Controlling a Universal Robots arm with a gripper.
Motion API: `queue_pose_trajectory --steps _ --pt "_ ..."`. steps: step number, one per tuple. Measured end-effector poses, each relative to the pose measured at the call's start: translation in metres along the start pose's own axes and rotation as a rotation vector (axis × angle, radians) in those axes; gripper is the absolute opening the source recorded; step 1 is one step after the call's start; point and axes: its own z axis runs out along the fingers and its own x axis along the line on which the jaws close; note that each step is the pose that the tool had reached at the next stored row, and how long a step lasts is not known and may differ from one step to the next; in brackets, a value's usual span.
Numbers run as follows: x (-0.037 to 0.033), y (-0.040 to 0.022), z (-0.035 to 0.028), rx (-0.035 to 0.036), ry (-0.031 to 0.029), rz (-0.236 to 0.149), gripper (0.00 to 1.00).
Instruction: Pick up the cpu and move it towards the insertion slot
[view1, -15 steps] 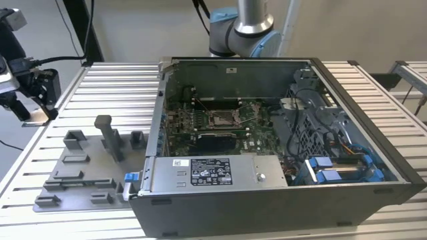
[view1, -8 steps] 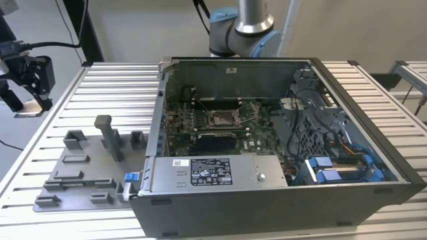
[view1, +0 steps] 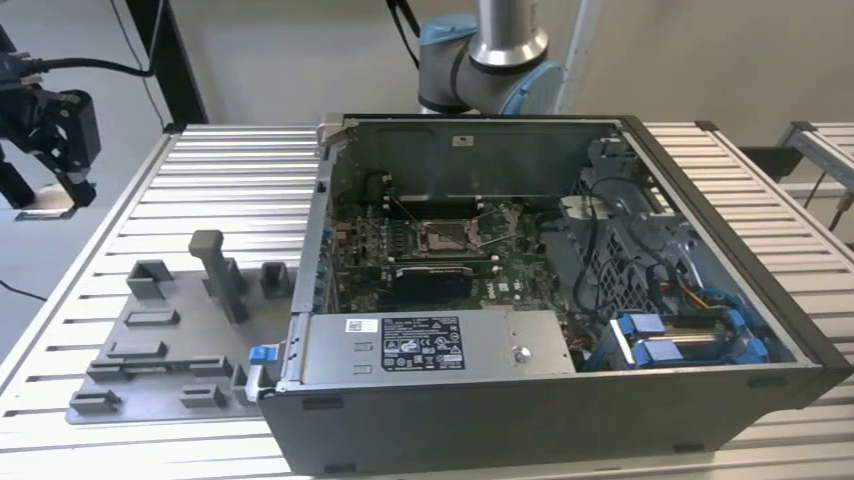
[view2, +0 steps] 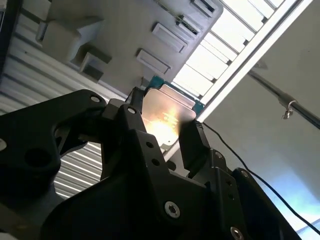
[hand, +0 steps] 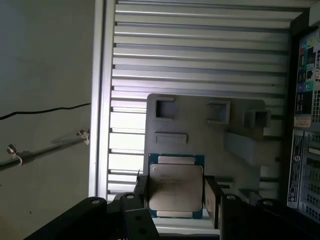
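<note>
One slatted metal counter (view1: 227, 190) spans most of the exterior view, its edges running out of frame at the exterior view's left, right and bottom. On it stands an open computer case (view1: 534, 400), with its lower right corner cut off by the frame. Behind the case rises the arm (view1: 487, 50), cropped at the top edge so that only its base joints can be seen. A grey fixture tray (view1: 160, 345) lies on the counter just beside the case, at the exterior view's lower left. The black hand (view1: 47, 195) hangs at the exterior view's upper left, partly clipped by the frame edge. In both wrist views the hand (hand: 176, 200) is pinching the cpu (hand: 176, 192) between two fingers (hand: 212, 200) that press on opposite edges and hide those edges. The tray (hand: 200, 145) lies beyond the chip. In the second wrist view a bright glare washes out the face of the cpu (view2: 162, 117). In the exterior view the cpu (view1: 44, 210) is only a tan sliver under the fingers, well apart from the insertion slot (view1: 447, 235). The slot sits inside the case, and its lever is thin but can be made out.
</note>
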Motion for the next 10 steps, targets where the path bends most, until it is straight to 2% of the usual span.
queue_pose_trajectory --steps 10 --pt "-0.0006 0.0001 -0.0005 0.0002 0.0002 0.000 0.00"
